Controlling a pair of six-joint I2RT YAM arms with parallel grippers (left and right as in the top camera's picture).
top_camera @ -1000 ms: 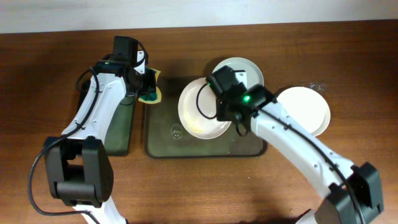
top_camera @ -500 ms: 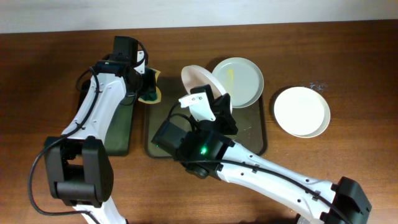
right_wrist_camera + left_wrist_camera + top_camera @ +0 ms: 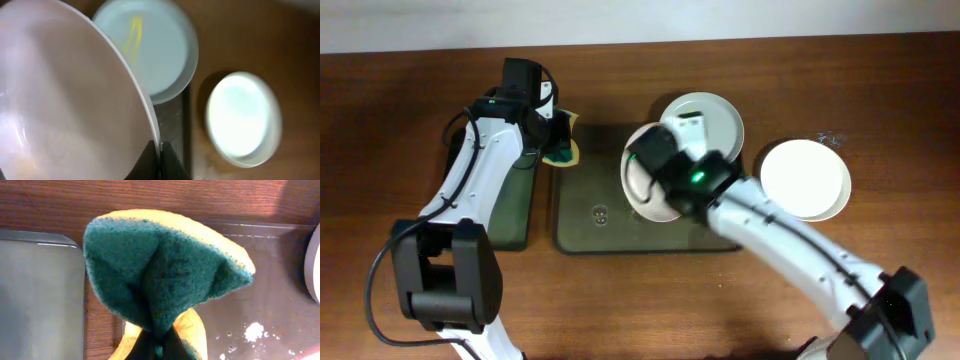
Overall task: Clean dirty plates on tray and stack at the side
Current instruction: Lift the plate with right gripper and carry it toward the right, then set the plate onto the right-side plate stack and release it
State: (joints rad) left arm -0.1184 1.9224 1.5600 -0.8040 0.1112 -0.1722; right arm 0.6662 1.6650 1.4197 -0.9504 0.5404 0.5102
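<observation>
White plate (image 3: pixel 65 100) tilts, rim clamped in your right tool (image 3: pixel 159 159); left tool (image 3: pixel 156 350) pinches the sponge (image 3: pixel 160 265). Hold it over the tray (image 3: pixel 580 235) while scrubbing.

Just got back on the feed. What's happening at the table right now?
The right gripper is shut on the rim of a pale plate, holding it tilted over the tray. The left gripper pinches a green-and-yellow sponge by the tray's left rim, clear of that plate. A second plate with a yellow smear lies at the tray's back right corner. A third plate, clean-looking, sits on the table right of the tray.
</observation>
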